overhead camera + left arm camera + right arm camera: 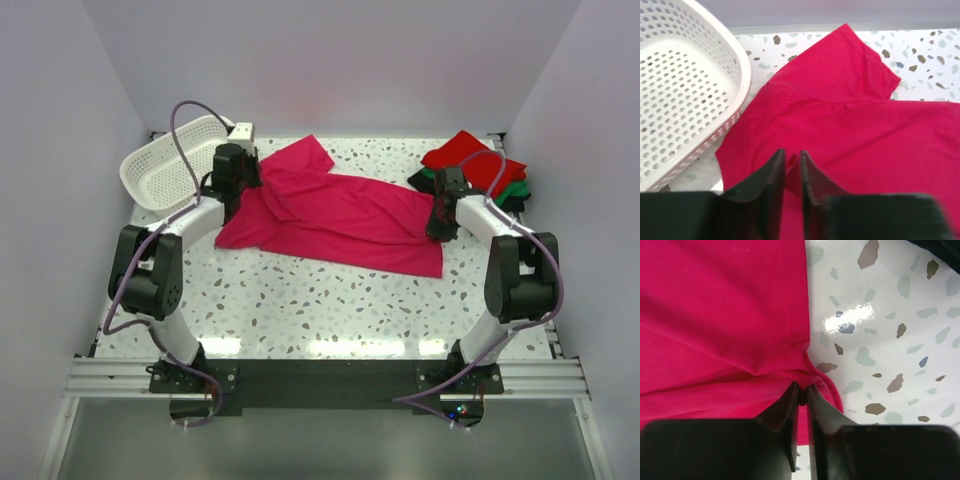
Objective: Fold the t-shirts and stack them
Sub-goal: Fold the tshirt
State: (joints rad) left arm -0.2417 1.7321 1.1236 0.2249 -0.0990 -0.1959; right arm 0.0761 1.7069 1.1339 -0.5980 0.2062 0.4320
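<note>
Top external view: pink t-shirt [340, 212] lies spread but rumpled across the far middle of the counter [330, 300]. One sleeve points toward the back wall and the near edge runs slantwise. Left pincer [252, 186] is at the shirt's left edge, beside the basket [160, 170]. Right pincer [438, 228] is at its right edge, just short of the folded pile [465, 150] of red, green and black shirts.

Left wrist view: fingers almost together, a thin fold of pink cloth nipped between them. Right wrist view: same, with the hem puckered at the tips. Both read as clamped on the shirt, lightly.

Judgement: step in hand looks like stretching the shirt flat before the first fold. To do it well:
- Grip firmly and draw the two pincers apart evenly until the middle creases go.
- Carry the cloth low over the counter.
- Steer the right side clear of the pile.

Risk: so thin a nip may slip off the hem.
</note>
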